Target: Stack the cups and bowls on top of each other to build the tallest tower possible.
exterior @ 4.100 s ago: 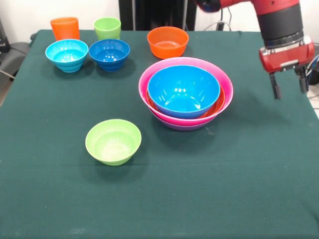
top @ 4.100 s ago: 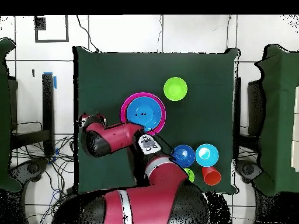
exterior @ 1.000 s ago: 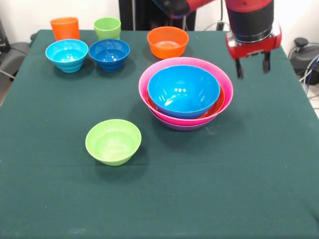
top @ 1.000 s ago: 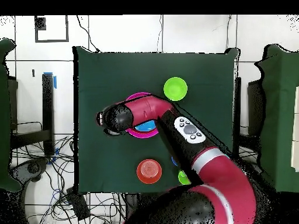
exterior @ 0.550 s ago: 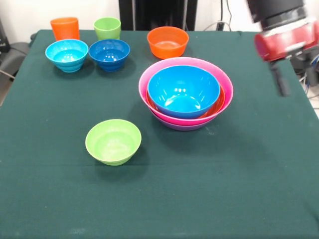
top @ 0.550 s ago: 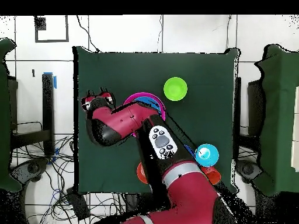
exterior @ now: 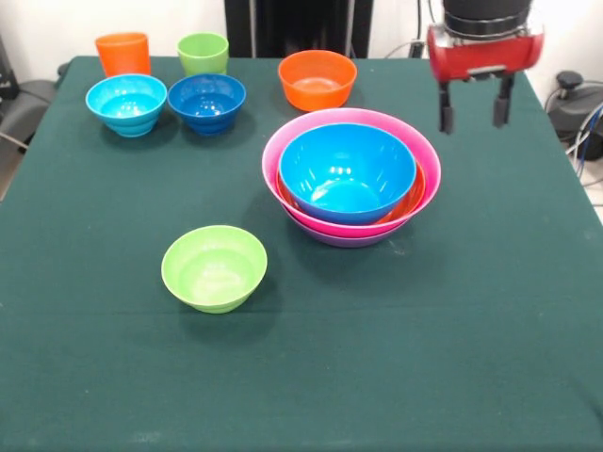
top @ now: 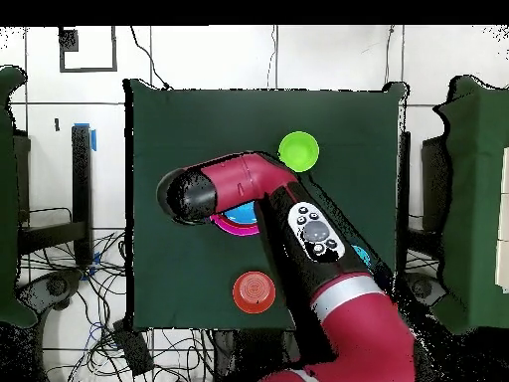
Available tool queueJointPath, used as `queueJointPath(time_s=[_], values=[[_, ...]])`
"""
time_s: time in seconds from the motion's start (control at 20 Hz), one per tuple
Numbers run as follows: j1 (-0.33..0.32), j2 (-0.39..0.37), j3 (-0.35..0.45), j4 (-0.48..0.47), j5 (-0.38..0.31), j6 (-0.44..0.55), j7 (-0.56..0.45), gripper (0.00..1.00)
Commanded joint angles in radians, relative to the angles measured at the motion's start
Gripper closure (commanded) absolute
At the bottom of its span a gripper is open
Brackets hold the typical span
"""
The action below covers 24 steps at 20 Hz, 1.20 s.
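Gripper point(exterior: 472, 111) above table, right of tower point(exterior: 350, 175) in front view; fingers spread apart, nothing held. Tower: blue bowl point(exterior: 347, 170) nested in orange, pink, purple. Lime-green bowl point(exterior: 214, 266) alone, near edge. 2 cups at far left corner.

Two cups stand on the table: an orange cup point(exterior: 122, 53) and a green cup point(exterior: 203, 53). There are eight bowls, four of them small and single: a light-blue bowl point(exterior: 126, 104), a dark-blue bowl point(exterior: 206, 102), an orange bowl point(exterior: 317, 79) and a green bowl point(exterior: 214, 267). The other four are nested in one tower point(exterior: 350, 177), with blue innermost, then orange, pink and purple rims.
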Motion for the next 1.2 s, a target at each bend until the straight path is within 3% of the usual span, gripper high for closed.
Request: queueJointPath(time_s=[0.05,0.1,0.25,0.35,0.5,0.6,0.65,0.75,0.9,1.1,1.2], values=[[-0.068,-0.007,0.125,0.031,-0.127,-0.182,-0.260,0.00],[-0.082,-0.021,0.145,0.050,-0.169,-0.255,-0.256,0.00],[-0.105,-0.009,0.158,0.083,-0.195,-0.274,-0.211,0.00],[-0.120,0.012,0.174,0.081,-0.192,-0.236,-0.220,0.00],[-0.126,0.071,0.196,0.031,-0.154,-0.101,-0.287,0.00],[-0.118,0.101,0.170,0.019,-0.114,-0.068,-0.220,0.00],[-0.086,0.107,0.103,0.013,-0.048,-0.022,-0.076,0.00],[-0.027,0.052,-0.033,0.111,0.139,-0.048,0.336,0.00],[0.093,-0.021,-0.211,0.216,0.332,-0.187,0.719,0.00],[0.315,-0.026,-0.478,0.249,0.577,-0.269,1.070,0.00],[0.431,-0.019,-0.608,0.245,0.674,-0.196,1.212,0.00]])
